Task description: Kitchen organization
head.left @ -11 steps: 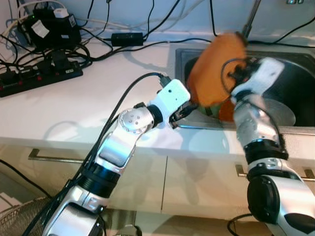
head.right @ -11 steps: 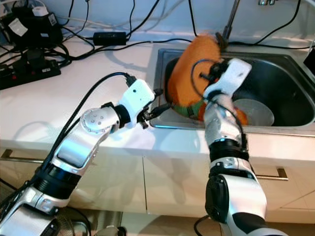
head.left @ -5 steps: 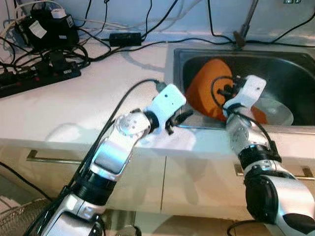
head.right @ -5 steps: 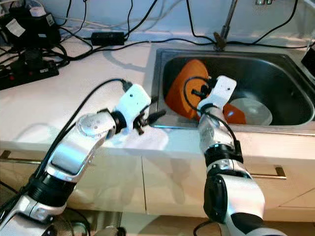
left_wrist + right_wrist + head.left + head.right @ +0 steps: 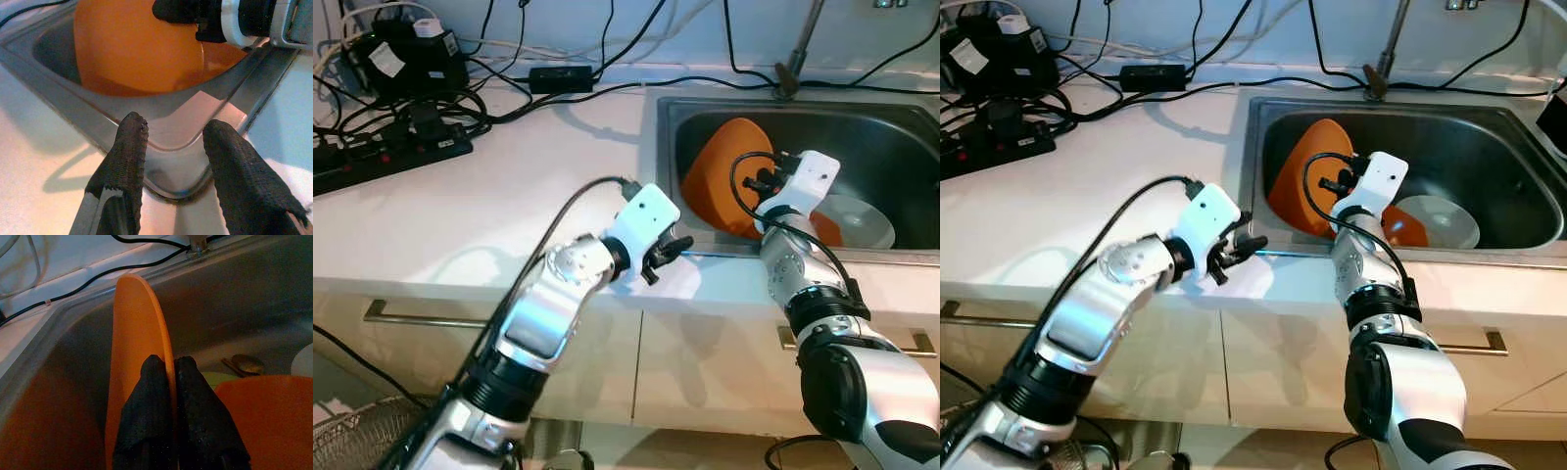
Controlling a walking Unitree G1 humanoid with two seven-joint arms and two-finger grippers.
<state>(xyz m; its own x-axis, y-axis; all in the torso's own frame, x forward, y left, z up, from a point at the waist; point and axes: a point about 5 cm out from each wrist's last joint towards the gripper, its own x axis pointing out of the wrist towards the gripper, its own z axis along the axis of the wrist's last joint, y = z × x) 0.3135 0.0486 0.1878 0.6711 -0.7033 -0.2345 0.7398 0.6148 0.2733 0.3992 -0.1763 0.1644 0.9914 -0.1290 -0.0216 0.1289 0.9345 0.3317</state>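
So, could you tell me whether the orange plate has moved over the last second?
Yes. The orange plate, pinched by the right gripper, has come down from above the sink's back rim and faucet base into the basin.

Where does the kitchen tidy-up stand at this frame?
Nothing looks finished yet. In hand: the right gripper is shut on the rim of an orange plate, held on edge inside the sink. The left gripper hangs open at the sink's near corner, holding nothing. Left to do: a second orange dish and a white plate lie in the basin.
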